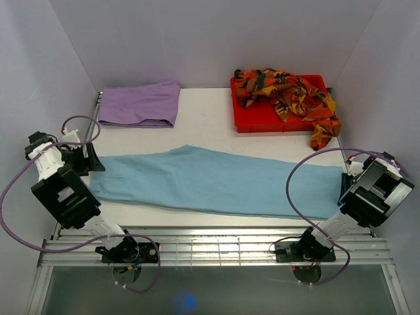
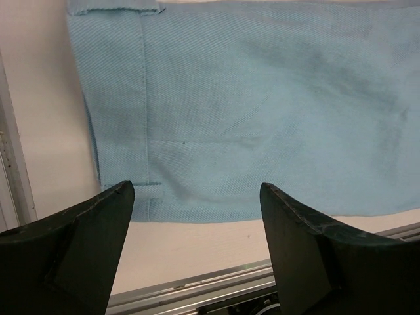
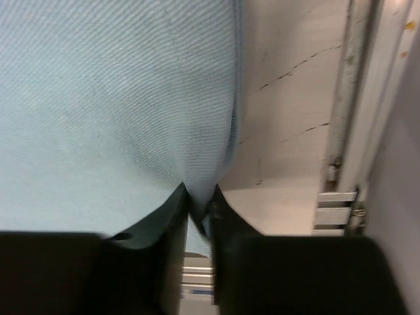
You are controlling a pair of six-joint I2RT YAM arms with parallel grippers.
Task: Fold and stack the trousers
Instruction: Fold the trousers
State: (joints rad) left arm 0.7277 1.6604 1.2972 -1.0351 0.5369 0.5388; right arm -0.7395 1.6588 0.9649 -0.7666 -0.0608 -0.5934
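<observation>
The light blue trousers (image 1: 216, 180) lie flat and stretched left to right across the table. My left gripper (image 1: 88, 161) hovers open at their left end. The left wrist view shows its jaws (image 2: 195, 188) wide apart over the near edge of the blue cloth (image 2: 262, 98), holding nothing. At the right end, my right gripper (image 1: 344, 180) is shut on the edge of the blue cloth (image 3: 111, 98), which is pinched between its fingers (image 3: 199, 197). A folded lilac pair (image 1: 140, 104) lies at the back left. The orange-red-black patterned pair (image 1: 289, 95) is bunched in a tray.
A red tray (image 1: 256, 121) stands at the back right, with the patterned cloth spilling over its right rim. A metal rail (image 1: 216, 246) runs along the near table edge. White walls close in on the left, back and right.
</observation>
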